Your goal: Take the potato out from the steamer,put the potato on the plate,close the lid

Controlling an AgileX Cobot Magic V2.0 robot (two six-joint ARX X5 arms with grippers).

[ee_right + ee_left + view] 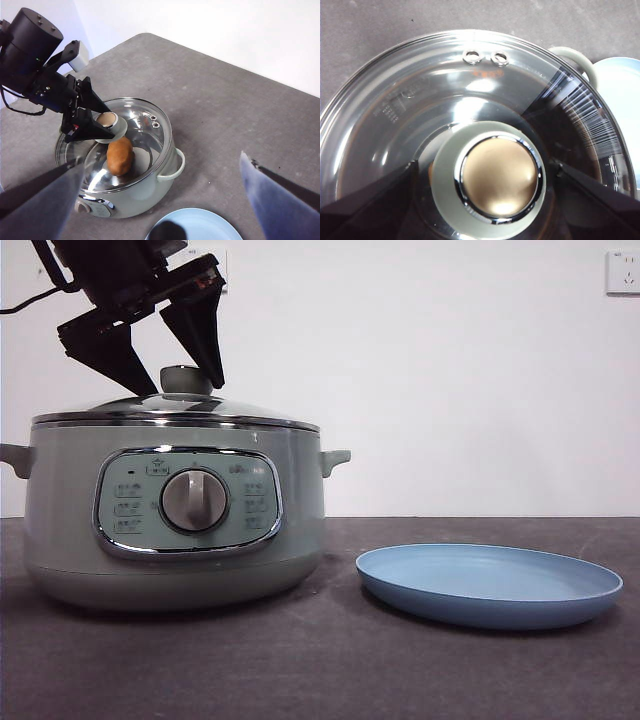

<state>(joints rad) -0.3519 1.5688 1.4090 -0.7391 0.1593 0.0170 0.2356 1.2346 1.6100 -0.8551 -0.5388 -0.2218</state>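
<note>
Here, from the front, the left gripper (pixel 178 375) hangs over the lid (pixel 175 410) on the steamer (pixel 170 540), jaws spread around the knob (pixel 186 380). The plate (pixel 489 585) sits beside it on the table (pixel 300 670).

In the left wrist view, the jaws stand on both sides of the knob (pixel 490 180), not touching.

In the right wrist view, the potato (pixel 120 155) lies inside the steamer (pixel 145 192) under the lid (pixel 145 135). The right gripper (pixel 165 200) hangs high, jaws spread.

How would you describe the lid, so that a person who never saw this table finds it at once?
Find the big sage-green steamer left of the blue plate. The lid sits on top of it: clear glass with a steel rim, the potato visible through it. Its pale green knob stands between the open jaws of the left gripper.
</note>
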